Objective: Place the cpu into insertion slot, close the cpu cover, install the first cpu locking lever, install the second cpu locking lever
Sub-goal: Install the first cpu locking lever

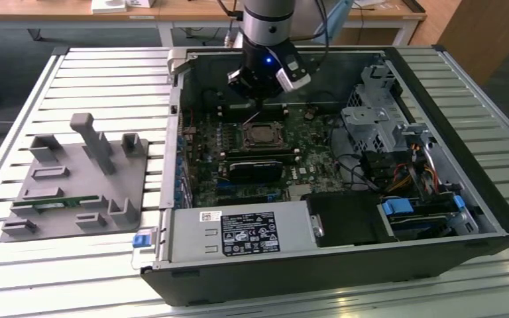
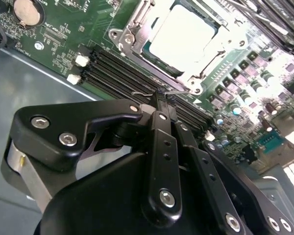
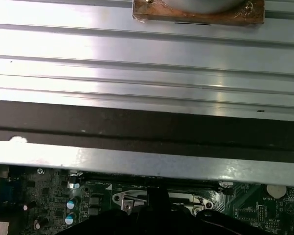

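- Claw (image 2: 160,100), fingers pressed together, tips at the thin lever (image 2: 175,91) beside the slot (image 2: 159,61).
- Cpu (image 2: 183,41) lies seated in the slot.
- Press the lever squarely and slowly; a thin wire likely slips sideways.

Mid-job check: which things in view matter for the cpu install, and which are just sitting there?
Job: cpu, cpu cover, insertion slot, pincer.
Lying about: grey fixture tray, power supply, drive cage, coin cell.
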